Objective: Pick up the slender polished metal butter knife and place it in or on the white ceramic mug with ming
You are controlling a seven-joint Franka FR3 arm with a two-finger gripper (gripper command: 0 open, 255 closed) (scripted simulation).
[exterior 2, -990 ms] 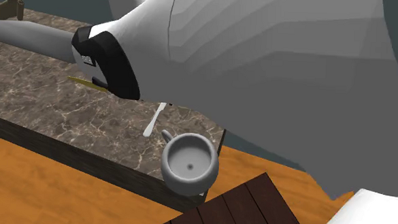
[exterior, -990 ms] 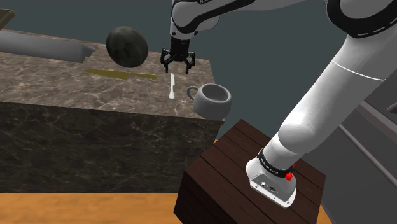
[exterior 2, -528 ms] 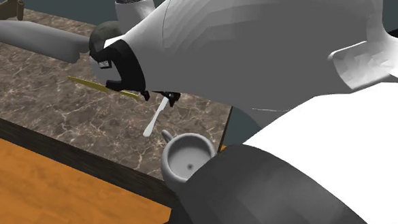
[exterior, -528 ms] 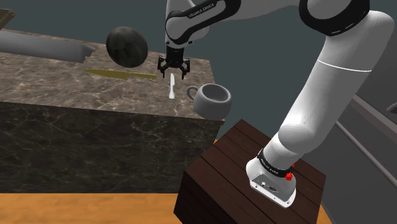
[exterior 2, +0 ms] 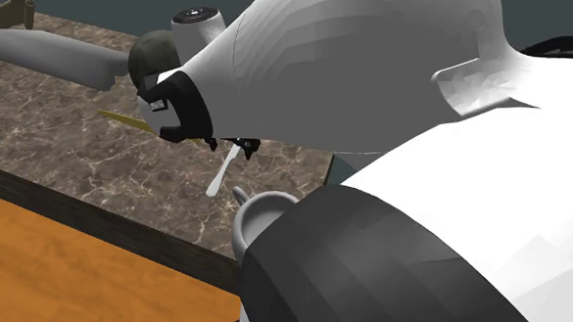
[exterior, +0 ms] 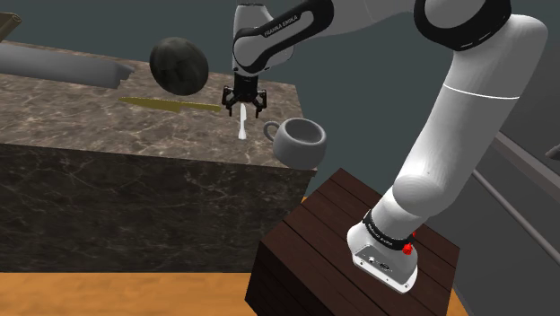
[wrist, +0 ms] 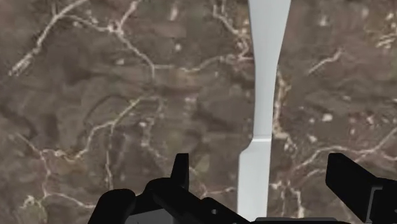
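One task item, butter knife [exterior: 241, 126]: lies flat on the marbled brown countertop [exterior: 90, 121], drawn pale and plain white, slender, with a narrow neck widening at each end.
Location of knife: near the countertop's end that faces the stand [exterior: 359, 260], just beside the mug [exterior: 301, 142]. One end lies beside the mug's handle but stays apart from it.
Gripper [exterior: 243, 108]: pointed straight down over the knife's far half, low over the marble.
Jaws: spread wide and holding nothing. In the wrist view the fingers [wrist: 180, 173] straddle the knife, with bare marble showing on both sides of it.
Reason for pose: the fingers sit across the knife's width, so closing would pinch its two long edges. Judged as the final approach before the grasp.
Mug placement: stands upright, mouth open upward, at the countertop's corner closest to the stand. Judged a short carry from the knife.
Edges: the countertop drops away just past the mug on the stand side, so a nudged mug has little margin there.
Open room: bare marble lies on the shoulder view's left of the knife.
Neighbours: a yellow-green utensil [exterior: 170, 104] lies flat with its tip near the gripper. A dark ball [exterior: 179, 65] sits beyond it, and a grey bar [exterior: 63, 65] lies well apart.
Risk, judged: a thin flat knife on hard stone may slip or tip as the fingers close.
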